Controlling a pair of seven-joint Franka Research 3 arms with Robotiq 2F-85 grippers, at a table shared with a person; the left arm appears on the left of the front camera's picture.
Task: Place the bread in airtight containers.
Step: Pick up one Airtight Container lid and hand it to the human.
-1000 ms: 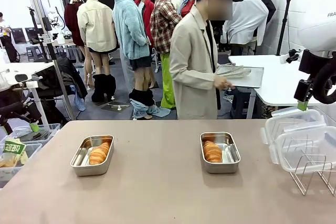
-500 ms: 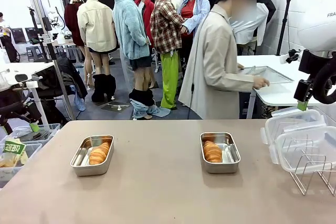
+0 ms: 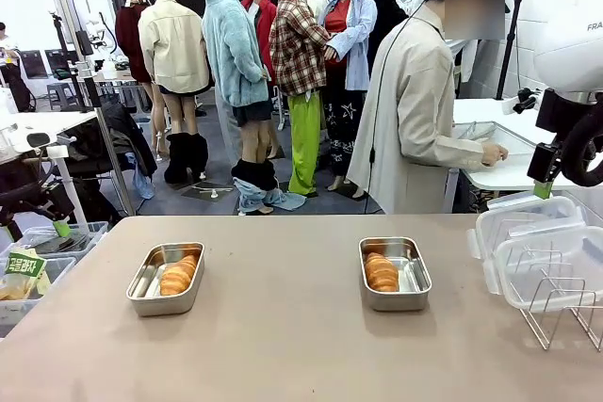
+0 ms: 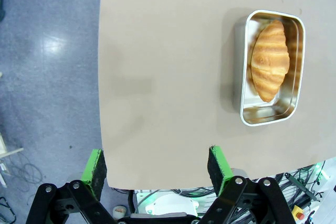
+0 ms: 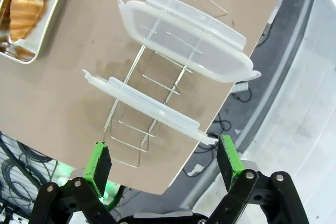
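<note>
On the table, front view: the left tin [image 3: 166, 279] and the right tin [image 3: 395, 273] stand well apart. One roll [image 3: 178, 275] lies in the left one and a second roll [image 3: 381, 271] in the right one. Both tins are uncovered.
Right end of the table [image 3: 283, 355]: two clear lids [image 3: 532, 247] lean in a wire rack [image 3: 556, 308].
Far side: a person [image 3: 415, 129] stands at another table, hands away from the tins.
Left wrist view: the left claw [image 4: 156, 165] hangs spread and empty above the table edge, with the left tin ahead and off to one side.
Right wrist view: the right claw [image 5: 164, 157] is spread and empty above the rack, with the right tin in the top corner.
Step in hand: the bread seems placed, so I judge that closing the tins remains.
Next move: a claw should pinch one lid by its rim, lift it from the rack and press it flat on a tin.
Views compared: the front view gives both tins together, and the wrist views give the gap between the fingers.
</note>
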